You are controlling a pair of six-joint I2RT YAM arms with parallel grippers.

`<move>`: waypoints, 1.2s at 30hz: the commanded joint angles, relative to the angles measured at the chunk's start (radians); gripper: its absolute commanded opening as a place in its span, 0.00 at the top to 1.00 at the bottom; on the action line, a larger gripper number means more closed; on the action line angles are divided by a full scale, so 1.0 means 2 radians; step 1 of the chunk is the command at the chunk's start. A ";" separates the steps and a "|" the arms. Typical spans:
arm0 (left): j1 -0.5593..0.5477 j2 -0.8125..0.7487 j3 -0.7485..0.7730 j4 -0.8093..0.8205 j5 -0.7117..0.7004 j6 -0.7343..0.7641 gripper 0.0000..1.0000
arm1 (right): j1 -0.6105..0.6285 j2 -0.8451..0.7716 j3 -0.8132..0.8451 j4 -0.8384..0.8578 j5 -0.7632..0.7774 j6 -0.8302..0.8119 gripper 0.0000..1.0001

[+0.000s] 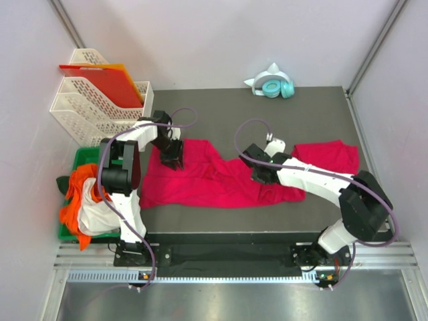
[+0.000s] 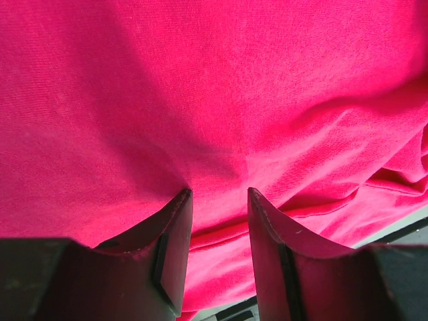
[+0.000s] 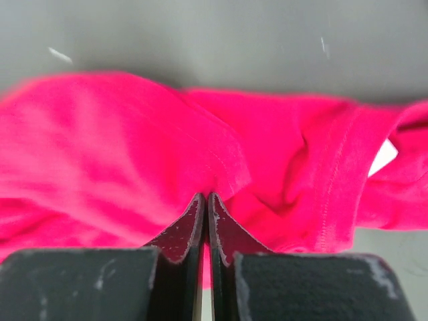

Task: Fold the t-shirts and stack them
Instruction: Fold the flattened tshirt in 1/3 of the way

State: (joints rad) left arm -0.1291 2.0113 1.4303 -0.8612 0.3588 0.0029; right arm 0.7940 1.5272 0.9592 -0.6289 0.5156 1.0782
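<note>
- Sprawling across the dark grey table (image 1: 301,114) in the overhead view, a crimson-pink cotton t-shirt (image 1: 214,184) lies rumpled between the two arms, from the left side to the middle.
- More cloth of the same crimson-pink colour lies at the right, beyond the right arm; whether it is a second shirt cannot be told.
- The left gripper (image 1: 172,159) points down onto the shirt's far left part, and the right gripper (image 1: 256,176) is moving, pinched shut on its right part.
- White lattice plastic file trays (image 1: 93,110) stand at the far left with flat red-orange plastic sheets (image 1: 100,80) on top.
- A green plastic crate (image 1: 83,155) near them holds a heap of orange and white cloth (image 1: 87,200).
- Teal cat-ear headphones (image 1: 275,87) sit at the far edge.
- In the left wrist view, the crimson-pink cotton t-shirt (image 2: 200,87) fills nearly the whole picture.
- The left gripper (image 2: 219,192) stands partly apart with both tips pressed against the cloth, which creases around them; whether any fold is caught cannot be told.
- In the right wrist view, the right gripper (image 3: 206,196) is pinched tight on a fold of the crimson-pink cotton t-shirt (image 3: 100,147), beside a stitched hem, with a sliver of pink between the fingers.
- Bare grey table (image 3: 200,40) shows beyond the shirt, and a small white patch (image 3: 381,159) peeks through the folds at the right.
</note>
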 commanded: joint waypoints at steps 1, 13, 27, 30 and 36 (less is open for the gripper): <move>-0.005 -0.011 -0.006 0.014 0.009 0.005 0.57 | 0.007 -0.010 0.102 -0.043 0.080 -0.043 1.00; -0.005 0.002 0.016 0.015 -0.009 0.001 0.57 | -0.077 0.082 0.234 -0.054 0.093 -0.142 1.00; 0.000 0.060 0.114 0.005 -0.028 -0.020 0.57 | -0.178 0.233 0.416 -0.072 0.105 -0.209 1.00; 0.004 0.069 0.123 0.013 -0.037 -0.024 0.57 | -0.188 0.264 0.458 -0.074 0.105 -0.220 1.00; 0.022 0.103 0.187 0.015 -0.058 -0.043 0.57 | -0.209 0.315 0.528 -0.074 0.099 -0.241 1.00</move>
State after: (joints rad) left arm -0.1184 2.1738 1.7107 -0.8669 0.2932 -0.0441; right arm 0.4088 2.1231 1.9038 -0.7792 0.7021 0.6422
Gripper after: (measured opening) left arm 0.429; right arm 0.009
